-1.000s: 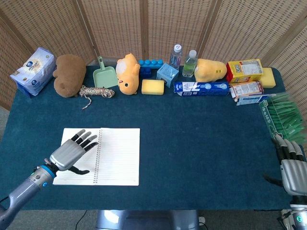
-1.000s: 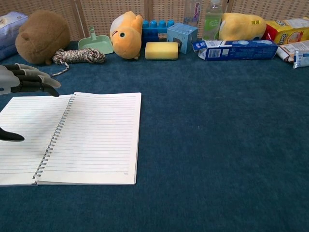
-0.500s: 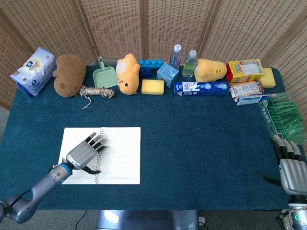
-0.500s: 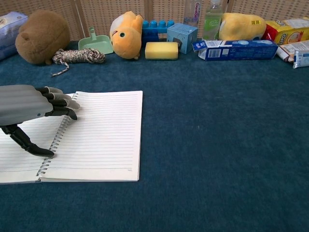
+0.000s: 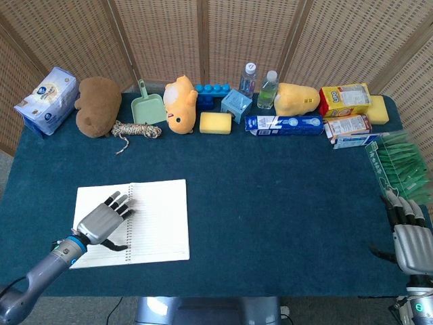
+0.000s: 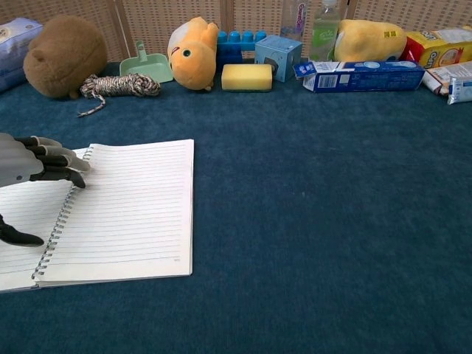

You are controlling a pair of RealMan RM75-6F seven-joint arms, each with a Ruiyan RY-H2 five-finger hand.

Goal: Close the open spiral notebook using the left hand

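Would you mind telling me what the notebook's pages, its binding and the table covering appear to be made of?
Notebook pages: matte white ruled paper. Binding: thin coil loops, likely metal wire. Table covering: dark teal fabric, felt-like, with a fuzzy, non-reflective nap.

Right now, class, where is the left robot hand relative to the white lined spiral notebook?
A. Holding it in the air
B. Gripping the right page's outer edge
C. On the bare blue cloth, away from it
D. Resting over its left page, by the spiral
D: the left robot hand lies over the left page of the open white lined spiral notebook, fingertips by the spiral.
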